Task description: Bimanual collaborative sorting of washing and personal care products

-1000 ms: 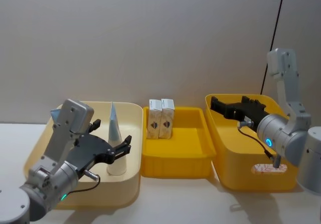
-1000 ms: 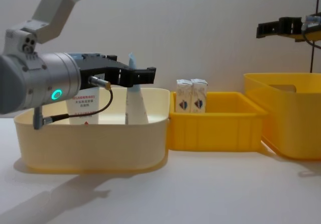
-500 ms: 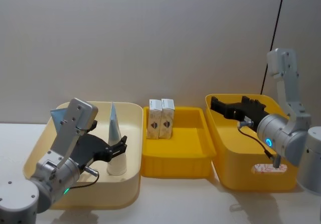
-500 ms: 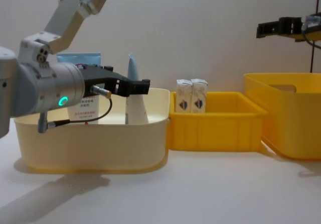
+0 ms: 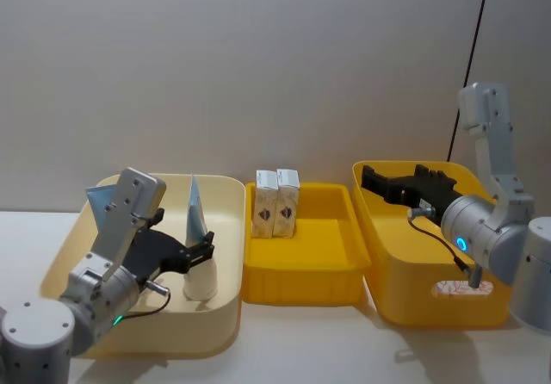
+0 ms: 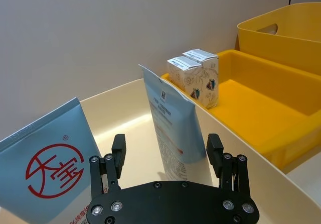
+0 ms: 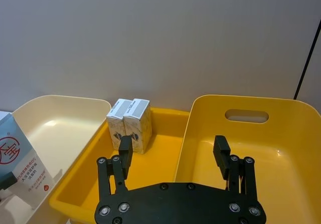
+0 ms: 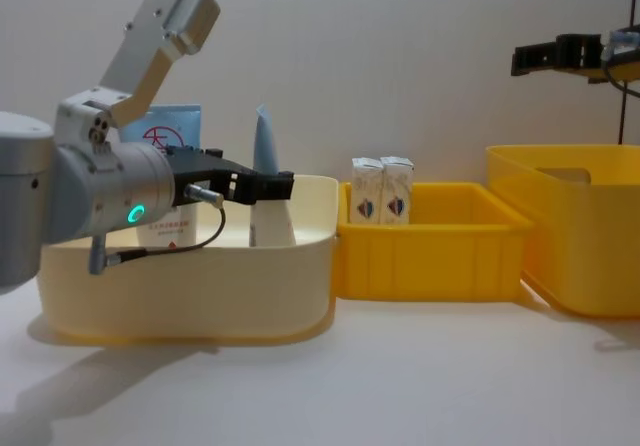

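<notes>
Two squeeze tubes stand in the cream bin (image 5: 225, 317) on the left. One tube (image 5: 195, 216) stands cap down with its pale blue crimped end up. The other tube (image 5: 100, 203), with a red round logo, stands behind my left arm. My left gripper (image 5: 195, 259) is open low inside this bin, its fingers on either side of the nearer tube (image 6: 173, 128) without gripping it. Two small white cartons (image 5: 276, 203) stand side by side at the back left of the middle yellow bin (image 5: 301, 296). My right gripper (image 5: 400, 182) hangs open over the right yellow bin (image 5: 413, 308).
The three bins stand in a row against a plain wall, close together. The right bin has a handle slot (image 7: 246, 116) in its far wall and a label (image 5: 461, 289) on its front. Bare white table lies in front of the bins (image 8: 420, 376).
My left gripper has dropped lower into the cream bin and moved up to the standing tube, and more of the logo tube behind it has come into sight. The right arm has stayed still.
</notes>
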Action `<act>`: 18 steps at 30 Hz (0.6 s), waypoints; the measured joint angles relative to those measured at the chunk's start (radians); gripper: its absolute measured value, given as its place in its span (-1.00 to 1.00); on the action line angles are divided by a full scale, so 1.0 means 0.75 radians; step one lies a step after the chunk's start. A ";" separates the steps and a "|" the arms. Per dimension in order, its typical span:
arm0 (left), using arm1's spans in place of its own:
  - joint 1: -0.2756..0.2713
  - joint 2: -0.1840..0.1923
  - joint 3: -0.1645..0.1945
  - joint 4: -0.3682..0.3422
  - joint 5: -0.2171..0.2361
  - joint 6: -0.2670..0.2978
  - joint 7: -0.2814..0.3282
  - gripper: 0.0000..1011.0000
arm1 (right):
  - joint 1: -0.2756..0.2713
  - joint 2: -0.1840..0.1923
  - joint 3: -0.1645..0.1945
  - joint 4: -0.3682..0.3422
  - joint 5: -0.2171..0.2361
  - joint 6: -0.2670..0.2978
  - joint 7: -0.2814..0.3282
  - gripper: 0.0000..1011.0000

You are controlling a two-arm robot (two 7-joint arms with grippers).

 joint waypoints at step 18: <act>-0.082 -0.058 -0.010 0.159 0.001 -0.083 -0.060 0.98 | 0.000 0.000 0.000 0.000 0.000 0.000 0.000 0.98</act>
